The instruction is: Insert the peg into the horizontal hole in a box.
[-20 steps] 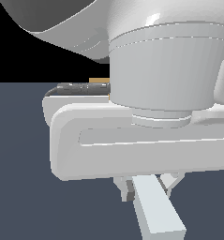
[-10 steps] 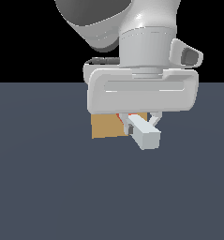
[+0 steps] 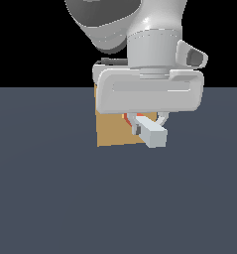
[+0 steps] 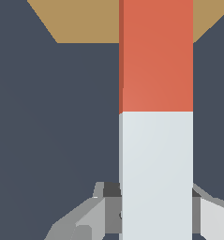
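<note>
My gripper (image 3: 146,122) is shut on the white half of the peg (image 3: 152,133). The peg lies level, its white end towards the camera in the exterior view and its orange-red half (image 4: 156,56) reaching to the tan box (image 3: 112,130) behind it. A sliver of orange-red shows at the box face just under the hand. The hole is hidden by the hand and the peg. In the wrist view the peg (image 4: 155,168) runs from between the grey fingers (image 4: 111,211) to the box (image 4: 80,21).
The dark grey floor (image 3: 50,198) spreads around the box. The arm's white hand and wrist (image 3: 149,84) cover the box's upper part in the exterior view.
The arm has carried the peg away from the camera towards the box. The peg's orange-red end now reaches the box face.
</note>
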You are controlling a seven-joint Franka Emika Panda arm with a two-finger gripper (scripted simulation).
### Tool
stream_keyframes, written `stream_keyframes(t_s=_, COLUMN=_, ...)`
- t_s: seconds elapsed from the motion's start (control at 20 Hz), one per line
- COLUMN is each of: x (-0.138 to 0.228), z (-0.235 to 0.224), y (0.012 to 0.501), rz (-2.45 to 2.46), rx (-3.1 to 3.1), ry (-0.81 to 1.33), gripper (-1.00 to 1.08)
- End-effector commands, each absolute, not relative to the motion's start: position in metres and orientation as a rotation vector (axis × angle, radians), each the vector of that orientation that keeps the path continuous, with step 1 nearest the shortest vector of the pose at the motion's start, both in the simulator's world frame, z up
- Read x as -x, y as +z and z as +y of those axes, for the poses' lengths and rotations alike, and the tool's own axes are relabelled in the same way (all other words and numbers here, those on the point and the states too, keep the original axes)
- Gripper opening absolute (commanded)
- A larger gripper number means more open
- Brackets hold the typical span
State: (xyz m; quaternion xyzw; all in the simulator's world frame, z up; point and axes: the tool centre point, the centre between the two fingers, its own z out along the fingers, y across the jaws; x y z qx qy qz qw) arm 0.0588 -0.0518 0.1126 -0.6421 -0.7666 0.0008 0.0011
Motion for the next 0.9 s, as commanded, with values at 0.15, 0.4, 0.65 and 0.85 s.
stream_keyframes(t_s=0.15, x=-0.059, z=-0.051, y=0.112, rz=-2.406, rx=2.015, ry=0.003, gripper=-1.0)
stream_keyframes(t_s=0.4, x=-0.055, z=-0.036, y=0.113, rz=-2.407, rx=2.016, ry=0.002, gripper=-1.0)
stream_keyframes(t_s=0.65, x=-0.049, z=0.0, y=0.114, rz=-2.408, rx=2.016, ry=0.001, gripper=-1.0)
stream_keyframes(t_s=0.85, x=-0.043, z=0.033, y=0.114, rz=-2.408, rx=2.017, ry=0.0, gripper=-1.0)
